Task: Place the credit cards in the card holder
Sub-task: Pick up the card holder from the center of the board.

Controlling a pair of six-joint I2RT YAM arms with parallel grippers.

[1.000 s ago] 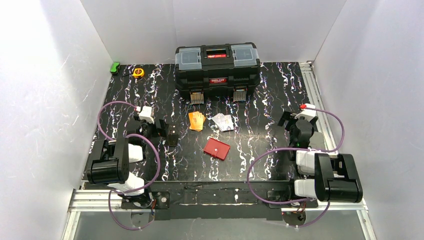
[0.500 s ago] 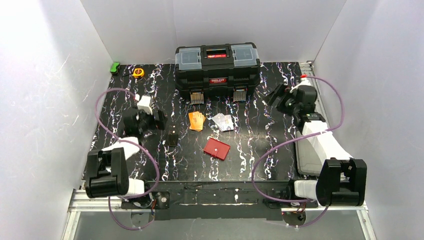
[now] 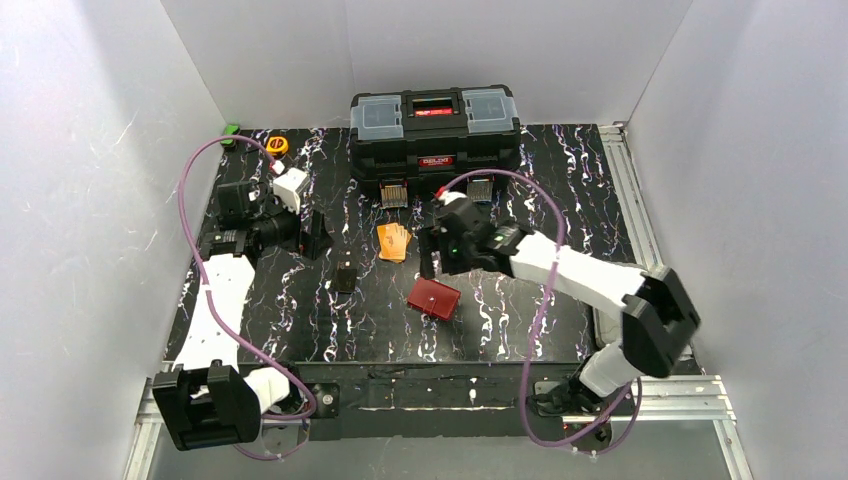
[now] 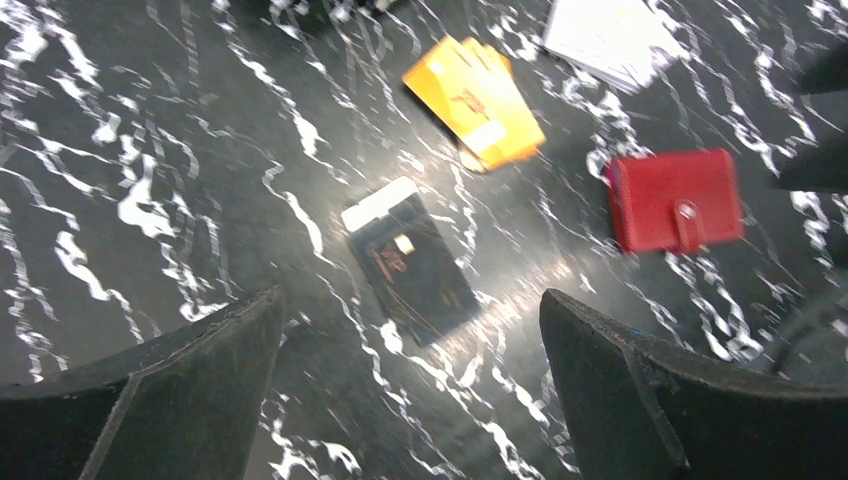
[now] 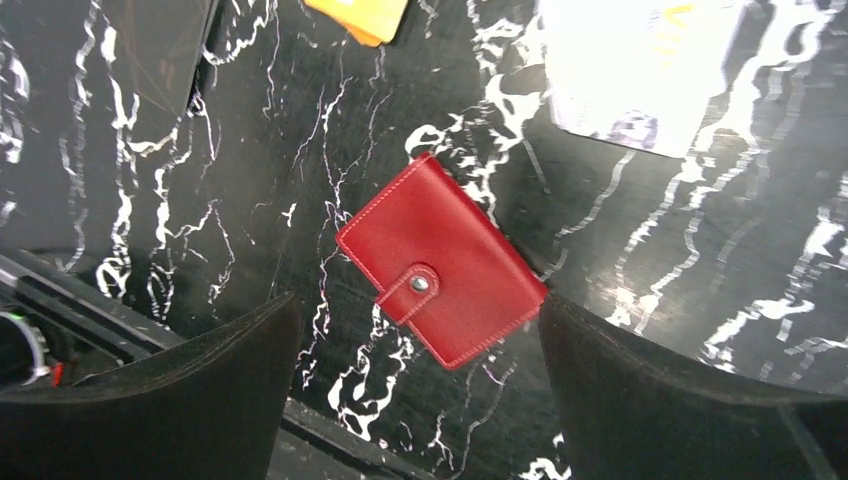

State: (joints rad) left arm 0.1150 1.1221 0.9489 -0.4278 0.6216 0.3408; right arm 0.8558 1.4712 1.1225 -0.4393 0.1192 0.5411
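Right tool (image 5: pixel 418 305), jaws spread wide, hovers over the flat, stitched red card holder (image 5: pixel 470 250) (snap tab (image 5: pixel 408 290) fastened).

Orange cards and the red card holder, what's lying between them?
Nothing; in the left wrist view only bare tabletop separates the orange cards from the card holder.

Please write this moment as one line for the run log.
right arm: above closed card holder, jaws open, empty | left arm: above dark card, jaws open, empty | orange credit cards, white credit cards: lying on table
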